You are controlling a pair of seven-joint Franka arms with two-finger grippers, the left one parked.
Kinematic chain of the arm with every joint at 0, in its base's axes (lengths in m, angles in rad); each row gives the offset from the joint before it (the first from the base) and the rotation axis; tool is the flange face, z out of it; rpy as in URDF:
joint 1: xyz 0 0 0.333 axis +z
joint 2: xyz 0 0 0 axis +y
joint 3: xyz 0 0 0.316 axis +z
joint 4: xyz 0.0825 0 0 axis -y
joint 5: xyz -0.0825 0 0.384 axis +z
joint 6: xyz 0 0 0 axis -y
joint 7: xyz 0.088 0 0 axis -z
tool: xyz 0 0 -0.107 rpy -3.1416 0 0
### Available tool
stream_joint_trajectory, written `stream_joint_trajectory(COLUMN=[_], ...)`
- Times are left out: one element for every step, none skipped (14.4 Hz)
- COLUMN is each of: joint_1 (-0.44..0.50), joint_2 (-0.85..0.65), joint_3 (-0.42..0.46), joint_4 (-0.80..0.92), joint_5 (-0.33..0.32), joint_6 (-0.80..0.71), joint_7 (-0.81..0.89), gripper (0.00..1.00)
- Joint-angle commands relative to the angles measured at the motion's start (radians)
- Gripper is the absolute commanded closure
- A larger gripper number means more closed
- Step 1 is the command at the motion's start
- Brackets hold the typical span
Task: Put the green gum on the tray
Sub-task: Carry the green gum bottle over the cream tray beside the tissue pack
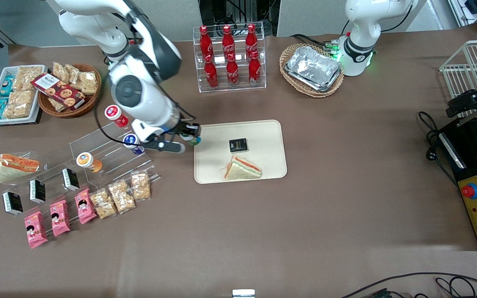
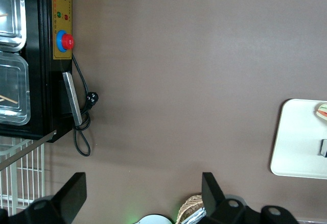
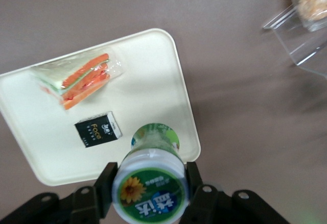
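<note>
Your pincer (image 1: 189, 137) is clamped on the green gum (image 3: 150, 183), one finger (image 3: 104, 185) pressed to each side of the bottle just under its green-and-white lid. You can see the bottle held off the surface (image 1: 346, 186), lid toward the wrist camera and base pointing down at the tray (image 3: 153, 76).

In the front view the green gum (image 1: 193, 140) hangs with the pincer over the tray's (image 1: 271, 136) rim, at the edge toward the working arm's end of the surface. The wrist view shows the bottle's base above the tray's corner, with bare cream-beige tray below it.

On the tray near your pincer lies a small black box (image 3: 98, 128), flat and apart from the bottle. A wrapped triangular sandwich (image 3: 77, 79) lies on the tray too, a little further from the pincer than the box and nearer the front camera (image 1: 242, 169).

Close beside your pincer, toward the working arm's end, stands a clear acrylic rack (image 1: 110, 153). It carries a red-lidded bottle (image 1: 115, 115), a blue-lidded bottle (image 1: 132, 142) just beside the pincer, and an orange-lidded bottle (image 1: 87, 161) nearer the front camera.
</note>
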Motion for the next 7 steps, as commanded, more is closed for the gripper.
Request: stream_joint_trajectory(joint_1=[0.082, 0.098, 0.119, 0.131, 0.133, 0.135, 0.141], joint_2=[0.074, 0.083, 0.086, 0.086, 0.086, 0.095, 0.112], joint_3=[-0.003, -0.003, -0.003, -0.003, -0.002, -0.002, -0.003], joint_4=[0.006, -0.011, -0.038, -0.073, -0.094, -0.097, -0.097], joint_5=[-0.059, -0.061, -0.066, -0.094, -0.119, -0.122, -0.124], joint_6=[0.059, 0.088, 0.128, 0.171, 0.193, 0.200, 0.208], joint_7=[0.091, 0.100, 0.118, 0.140, 0.161, 0.165, 0.166], gripper=[0.80, 0.80, 0.80, 0.80, 0.80, 0.80, 0.80])
